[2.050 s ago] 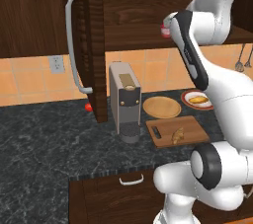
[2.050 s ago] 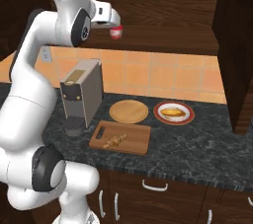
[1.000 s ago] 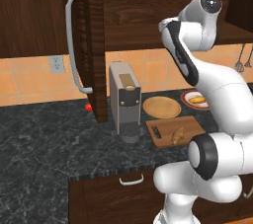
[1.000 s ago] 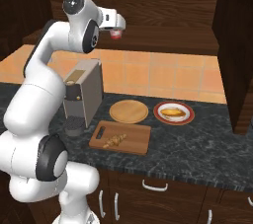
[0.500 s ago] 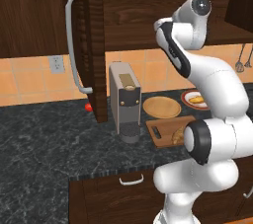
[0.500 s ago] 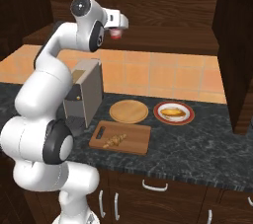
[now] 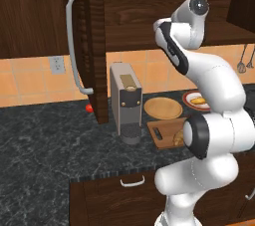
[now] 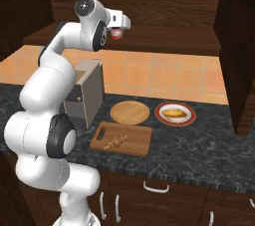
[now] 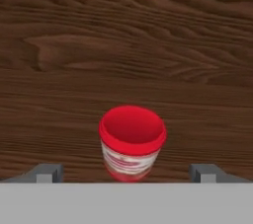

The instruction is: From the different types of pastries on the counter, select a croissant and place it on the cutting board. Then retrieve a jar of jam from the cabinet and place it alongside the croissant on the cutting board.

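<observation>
Right base view: we see the small golden-brown crescent croissant [image 8: 116, 142] already on the light-brown wooden cutting board [image 8: 135, 143]; our fingers [image 9: 49, 172], spread wide, flank the tiny red jam jar [image 9: 132, 142] at the dark wooden cabinet [image 9: 126, 30], ungrasped.

Red jar of jam [image 9: 132, 141] with pale band, dark marbled counter [image 8: 199, 155], light-brown cutting board [image 8: 133, 142]
</observation>
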